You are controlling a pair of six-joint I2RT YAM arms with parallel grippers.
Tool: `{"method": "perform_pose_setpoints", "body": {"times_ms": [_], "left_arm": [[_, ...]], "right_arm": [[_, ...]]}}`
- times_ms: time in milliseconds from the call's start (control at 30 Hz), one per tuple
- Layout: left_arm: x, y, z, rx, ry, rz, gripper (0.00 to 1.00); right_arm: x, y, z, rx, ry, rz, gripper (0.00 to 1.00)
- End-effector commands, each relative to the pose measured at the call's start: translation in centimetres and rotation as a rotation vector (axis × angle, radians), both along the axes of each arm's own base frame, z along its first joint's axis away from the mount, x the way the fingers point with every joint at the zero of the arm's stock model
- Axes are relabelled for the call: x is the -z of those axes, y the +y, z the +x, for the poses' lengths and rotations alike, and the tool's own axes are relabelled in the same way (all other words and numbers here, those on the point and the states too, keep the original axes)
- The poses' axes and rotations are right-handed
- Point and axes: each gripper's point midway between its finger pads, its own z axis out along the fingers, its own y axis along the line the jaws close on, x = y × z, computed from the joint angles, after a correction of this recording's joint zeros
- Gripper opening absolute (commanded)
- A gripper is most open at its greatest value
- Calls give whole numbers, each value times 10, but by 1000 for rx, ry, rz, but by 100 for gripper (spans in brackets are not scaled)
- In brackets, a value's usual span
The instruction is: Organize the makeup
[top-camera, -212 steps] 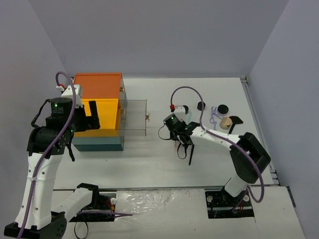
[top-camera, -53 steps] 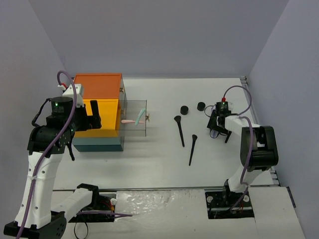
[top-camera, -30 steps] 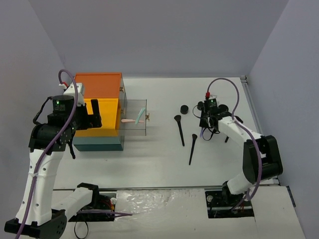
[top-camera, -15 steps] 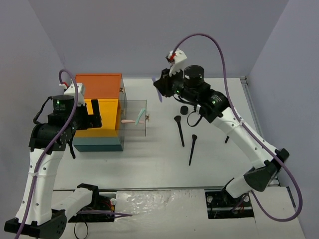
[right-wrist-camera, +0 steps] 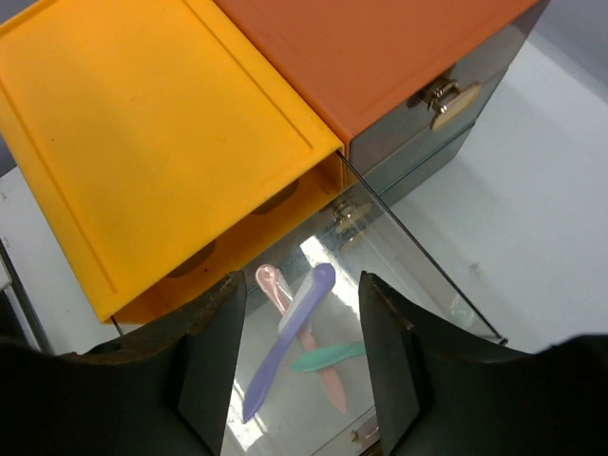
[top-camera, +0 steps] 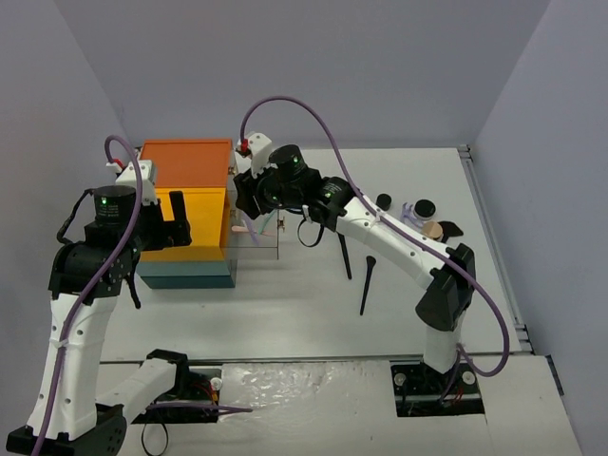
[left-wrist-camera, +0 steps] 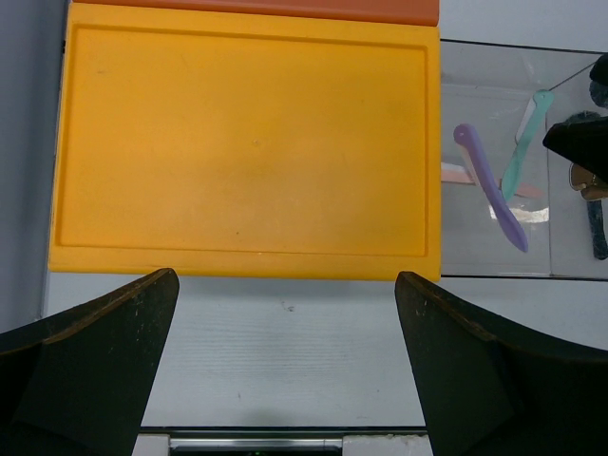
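Observation:
My right gripper [top-camera: 250, 205] [right-wrist-camera: 302, 309] hangs open over the clear drawer [top-camera: 272, 249] [right-wrist-camera: 429, 277] pulled out of the box. Below its jaws a lilac stick [right-wrist-camera: 285, 344] [left-wrist-camera: 490, 195] [top-camera: 249, 226] lies free in the drawer, across a pink stick [right-wrist-camera: 270, 283] [left-wrist-camera: 454, 174] and beside a teal stick [right-wrist-camera: 332, 357] [left-wrist-camera: 523, 142]. Two black brushes [top-camera: 343, 249] [top-camera: 366, 283], black jars [top-camera: 383, 200] [top-camera: 425, 207], a beige puff [top-camera: 432, 230] and a lilac loop [top-camera: 408, 215] sit on the table to the right. My left gripper [top-camera: 176, 224] [left-wrist-camera: 285, 313] is open and holds nothing.
The big box has an orange top [top-camera: 186, 161] and a yellow panel [top-camera: 195, 214] [left-wrist-camera: 247, 142] standing out in front of it. My left fingers [left-wrist-camera: 95, 361] hover over white table just before that panel. The right arm reaches across the table's middle.
The right arm swung from the table's right side over to the clear drawer carrying the lilac stick. Its jaws opened, and the stick now lies in the drawer.

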Motion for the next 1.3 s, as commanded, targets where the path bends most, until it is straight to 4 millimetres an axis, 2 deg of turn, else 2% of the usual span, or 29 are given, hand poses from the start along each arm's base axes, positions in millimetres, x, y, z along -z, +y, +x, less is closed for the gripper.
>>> {"method": "perform_pose_setpoints", "body": {"times_ms": [0, 100, 133, 200, 267, 300, 367, 500, 567, 733, 867, 1033, 1267], "left_arm": [[-27, -1, 3, -3, -88, -14, 97], [-27, -1, 4, -3, -89, -16, 97], [-26, -1, 4, -1, -85, -15, 97], [-24, -2, 4, 0, -83, -16, 97], [-23, -2, 5, 2, -79, -16, 97], [-22, -2, 5, 1, -78, -17, 97], [-22, -4, 6, 6, -79, -19, 97], [-21, -4, 10, 7, -78, -17, 97], [-21, -4, 11, 7, -78, -17, 97], [-22, -5, 15, 8, -76, -18, 97], [-24, -5, 14, 7, -79, -19, 97], [-23, -4, 13, 5, -70, -15, 97], [-20, -1, 15, -2, -57, 1, 97]], "right_arm": [[-58, -38, 22, 152, -138, 76, 61], [-43, -85, 41, 312, -125, 36, 65], [-44, -108, 52, 384, -123, 39, 66], [-13, -149, 64, 493, -77, -14, 68], [9, -209, 83, 640, -54, -66, 69], [15, -222, 84, 671, -49, -80, 69], [50, -274, 93, 778, 15, -134, 69], [103, -333, 100, 900, 126, -201, 69], [128, -355, 104, 960, 178, -231, 68], [176, -387, 113, 1083, 282, -241, 65], [210, -399, 118, 1114, 344, -241, 62], [242, -412, 123, 1153, 395, -230, 58], [275, -420, 124, 1165, 441, -250, 52]]}}
